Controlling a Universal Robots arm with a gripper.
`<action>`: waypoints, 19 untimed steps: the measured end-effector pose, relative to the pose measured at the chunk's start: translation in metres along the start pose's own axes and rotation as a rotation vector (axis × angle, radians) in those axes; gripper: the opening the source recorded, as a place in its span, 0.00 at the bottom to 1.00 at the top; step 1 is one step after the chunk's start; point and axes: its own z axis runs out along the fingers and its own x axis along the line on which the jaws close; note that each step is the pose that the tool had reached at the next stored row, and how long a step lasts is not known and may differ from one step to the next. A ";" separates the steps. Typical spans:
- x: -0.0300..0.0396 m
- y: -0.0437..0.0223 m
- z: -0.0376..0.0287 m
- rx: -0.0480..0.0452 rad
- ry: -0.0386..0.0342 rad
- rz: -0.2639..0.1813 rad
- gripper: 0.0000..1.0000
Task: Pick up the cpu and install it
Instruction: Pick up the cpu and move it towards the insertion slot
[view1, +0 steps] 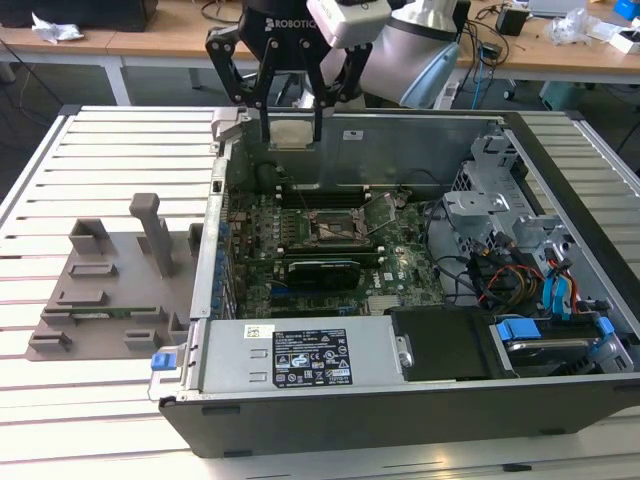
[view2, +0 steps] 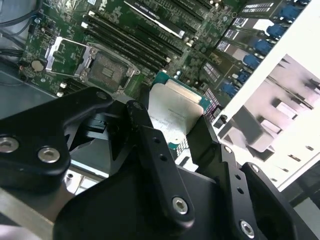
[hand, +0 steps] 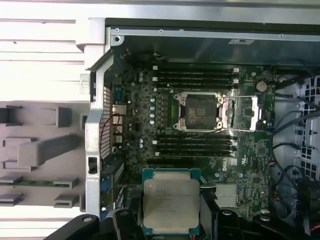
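Gripper (view1: 291, 128): fingers (view1: 265, 115) pinch the cpu (hand: 171, 202) by two sides (flat, silver side up).
Socket (hand: 200, 111): open, lower down, well apart from cpu.

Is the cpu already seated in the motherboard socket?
No, in the first wrist view the hand grips the cpu while the socket sits empty.

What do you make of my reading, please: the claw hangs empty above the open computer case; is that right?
Not quite: the claw is not empty but shut on the chip, as both wrist views show. It does hang above the open computer case.
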 end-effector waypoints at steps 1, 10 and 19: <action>-0.0007 0.0018 0.0012 0.0000 0.0000 0.000 0.55; -0.0081 0.0175 0.0111 0.0000 0.0013 0.000 0.55; -0.0197 0.0256 0.0225 0.0000 0.0047 0.000 0.55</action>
